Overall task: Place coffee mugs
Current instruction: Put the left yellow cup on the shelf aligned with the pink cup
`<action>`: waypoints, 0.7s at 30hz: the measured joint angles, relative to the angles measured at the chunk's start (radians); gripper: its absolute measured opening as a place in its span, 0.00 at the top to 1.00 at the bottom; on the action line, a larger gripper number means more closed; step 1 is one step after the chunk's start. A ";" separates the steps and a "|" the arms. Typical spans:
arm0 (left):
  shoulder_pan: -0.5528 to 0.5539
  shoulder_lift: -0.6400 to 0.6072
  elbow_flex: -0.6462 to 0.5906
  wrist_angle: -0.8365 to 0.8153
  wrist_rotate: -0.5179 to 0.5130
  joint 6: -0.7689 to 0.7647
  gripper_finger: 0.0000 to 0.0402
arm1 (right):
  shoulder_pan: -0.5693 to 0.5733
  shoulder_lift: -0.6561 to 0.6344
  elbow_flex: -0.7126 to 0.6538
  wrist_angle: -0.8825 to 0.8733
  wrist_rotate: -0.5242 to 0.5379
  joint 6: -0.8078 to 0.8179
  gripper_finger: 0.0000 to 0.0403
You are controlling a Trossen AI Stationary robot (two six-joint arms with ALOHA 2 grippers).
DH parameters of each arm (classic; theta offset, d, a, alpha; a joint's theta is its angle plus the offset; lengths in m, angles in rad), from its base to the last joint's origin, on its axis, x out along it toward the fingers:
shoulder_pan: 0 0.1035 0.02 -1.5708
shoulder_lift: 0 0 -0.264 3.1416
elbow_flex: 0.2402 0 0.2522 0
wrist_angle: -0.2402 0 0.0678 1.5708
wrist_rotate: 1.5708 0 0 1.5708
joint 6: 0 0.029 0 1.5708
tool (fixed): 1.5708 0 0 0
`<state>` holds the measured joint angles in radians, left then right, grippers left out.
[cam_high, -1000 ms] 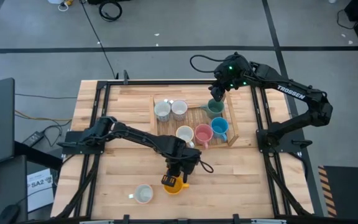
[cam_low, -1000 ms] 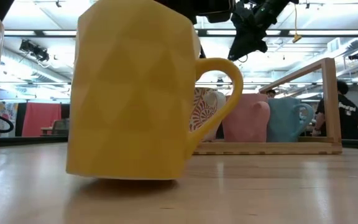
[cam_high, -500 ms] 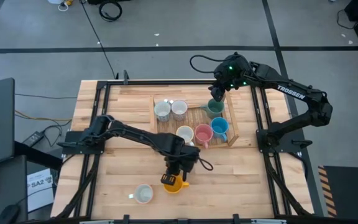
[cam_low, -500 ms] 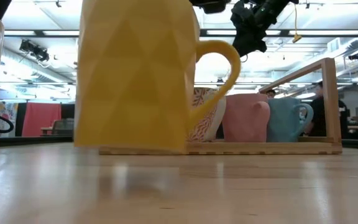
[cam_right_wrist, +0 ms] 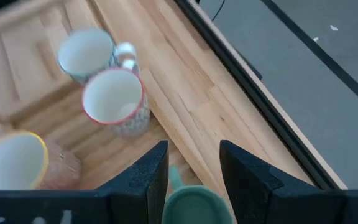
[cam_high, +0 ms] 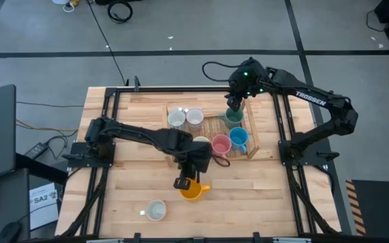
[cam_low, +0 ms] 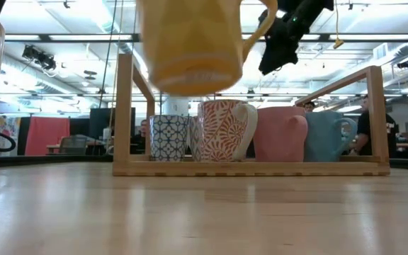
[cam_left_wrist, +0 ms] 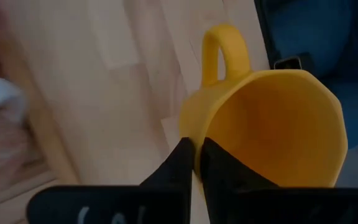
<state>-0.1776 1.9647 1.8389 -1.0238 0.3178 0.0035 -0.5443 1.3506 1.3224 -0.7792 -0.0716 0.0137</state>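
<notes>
Orange mug (cam_high: 192,192) airborne, pinched by left tool (cam_high: 187,181)

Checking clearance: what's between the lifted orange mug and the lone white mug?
Only bare tabletop between orange mug and white mug, high view.

The brand name "TROSSEN" is printed in white capitals along the forearm of the right arm (cam_high: 314,99), as seen in the high view. A white sheet of paper (cam_high: 43,200) lying on the floor beside the surface's left edge is marked "SA2" in dark letters; the smaller print under it cannot be read. No other lettering, number or sign can be made out in the low view or the wrist views.
</notes>
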 joint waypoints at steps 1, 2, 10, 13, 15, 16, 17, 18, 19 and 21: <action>0.008 -0.014 0.000 0.000 -0.002 0.000 0.95 | -0.001 0.014 0.000 -0.001 0.000 -0.023 0.63; 0.017 -0.025 0.000 0.001 -0.003 0.000 0.95 | -0.002 0.027 0.000 -0.001 0.000 -0.048 0.63; 0.101 -0.118 0.001 0.002 -0.069 0.000 0.95 | -0.017 0.099 0.000 -0.025 0.000 -0.283 0.63; 0.138 -0.145 0.001 0.002 -0.097 0.000 0.95 | -0.023 0.115 0.000 -0.041 0.000 -0.385 0.63; 0.162 -0.165 0.001 0.002 -0.105 0.000 0.95 | -0.027 0.124 0.000 -0.051 0.000 -0.450 0.63; 0.175 -0.171 0.001 0.003 -0.107 0.000 0.95 | -0.028 0.129 0.000 -0.055 0.000 -0.479 0.63; 0.187 -0.179 0.001 0.004 -0.107 0.001 0.95 | -0.028 0.133 0.000 -0.057 0.000 -0.504 0.63; 0.198 -0.185 0.001 0.001 -0.107 0.002 0.95 | -0.029 0.138 0.000 -0.061 -0.001 -0.527 0.63; 0.210 -0.187 0.001 -0.002 -0.108 0.006 0.95 | -0.029 0.144 0.000 -0.068 -0.002 -0.553 0.63; 0.232 -0.194 0.001 -0.001 -0.108 0.007 0.95 | -0.029 0.153 0.000 -0.082 -0.013 -0.607 0.63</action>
<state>0.0542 1.7706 1.8400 -1.0248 0.2100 0.0109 -0.5732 1.5035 1.3224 -0.8610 -0.0841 -0.5936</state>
